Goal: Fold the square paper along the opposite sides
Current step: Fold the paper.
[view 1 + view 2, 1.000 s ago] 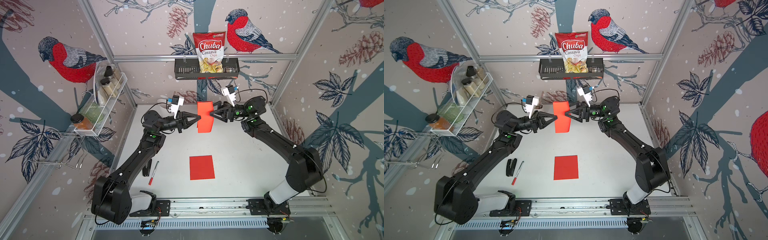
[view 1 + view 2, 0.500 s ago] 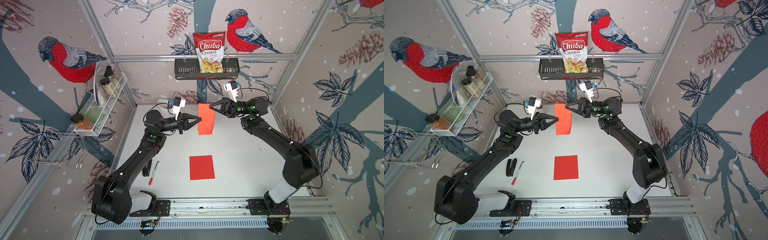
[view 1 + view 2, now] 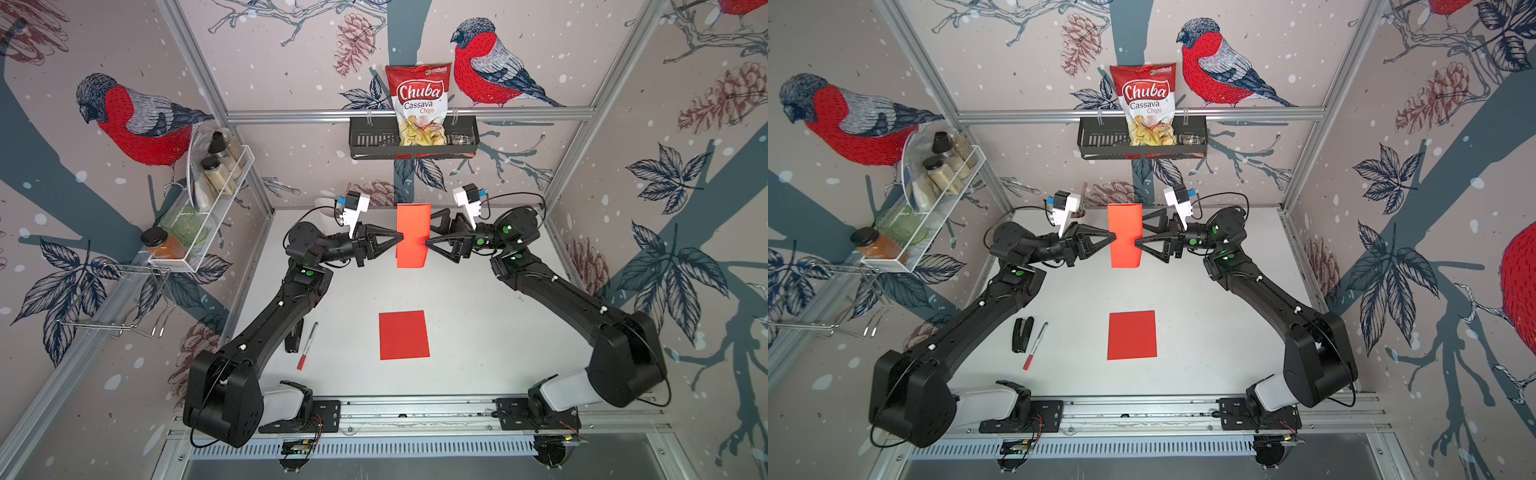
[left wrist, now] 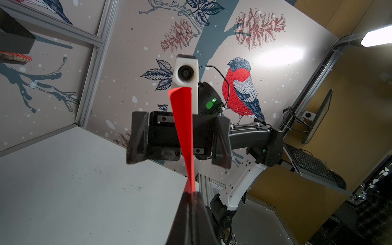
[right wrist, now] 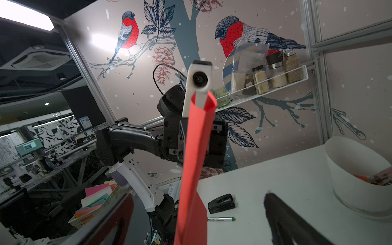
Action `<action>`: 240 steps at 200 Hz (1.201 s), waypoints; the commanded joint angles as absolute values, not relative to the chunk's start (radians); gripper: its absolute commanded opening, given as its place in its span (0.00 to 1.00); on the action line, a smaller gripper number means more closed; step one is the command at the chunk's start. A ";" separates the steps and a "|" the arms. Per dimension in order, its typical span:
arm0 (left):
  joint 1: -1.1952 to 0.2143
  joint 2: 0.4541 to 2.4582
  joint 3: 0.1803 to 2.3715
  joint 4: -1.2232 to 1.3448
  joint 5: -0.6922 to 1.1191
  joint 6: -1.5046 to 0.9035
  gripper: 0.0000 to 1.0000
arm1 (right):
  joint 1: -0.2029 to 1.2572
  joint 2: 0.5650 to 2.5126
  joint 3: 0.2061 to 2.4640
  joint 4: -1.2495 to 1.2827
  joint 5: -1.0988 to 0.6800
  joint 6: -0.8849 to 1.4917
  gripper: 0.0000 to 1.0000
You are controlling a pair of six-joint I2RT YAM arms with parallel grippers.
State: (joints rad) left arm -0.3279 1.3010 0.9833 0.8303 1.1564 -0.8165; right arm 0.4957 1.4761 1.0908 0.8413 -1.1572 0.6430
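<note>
**Right jaws at the paper, spread wide**

A moment ago we saw the right gripper (image 3: 430,232) a little higher at the edge of the folded red paper (image 3: 412,237). Now it is level with it, jaws spread, one on each side of the sheet's free edge and not pinching. The left gripper (image 3: 398,238) has its jaws pressed together on the opposite edge, and alone holds the paper in the air above the middle of the far edge of the tabletop (image 3: 478,316). In the right wrist view the fold is a loose loop, so we judge the crease unpressed and a fresh right-hand pinch likely.

We count two red sheets: the held one and a flat red sheet (image 3: 404,334) toward the near edge. There is one marker (image 3: 306,345) and one stapler (image 3: 1022,334) near the left edge, and one white tub (image 5: 356,176).
</note>
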 commanded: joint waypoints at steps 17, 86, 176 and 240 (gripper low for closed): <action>-0.332 1.319 0.992 0.966 1.179 -0.912 0.00 | 0.511 1.471 1.030 0.841 -1.146 0.524 0.91; -0.331 1.351 1.028 0.950 1.181 -0.903 0.00 | 0.513 1.434 0.957 0.886 -1.183 0.566 0.42; -0.330 1.353 1.023 0.917 1.182 -0.884 0.00 | 0.498 1.394 0.949 0.831 -1.178 0.548 0.07; -0.322 1.385 1.147 0.217 1.056 -0.392 0.00 | 0.421 1.323 0.882 0.657 -0.983 0.449 0.87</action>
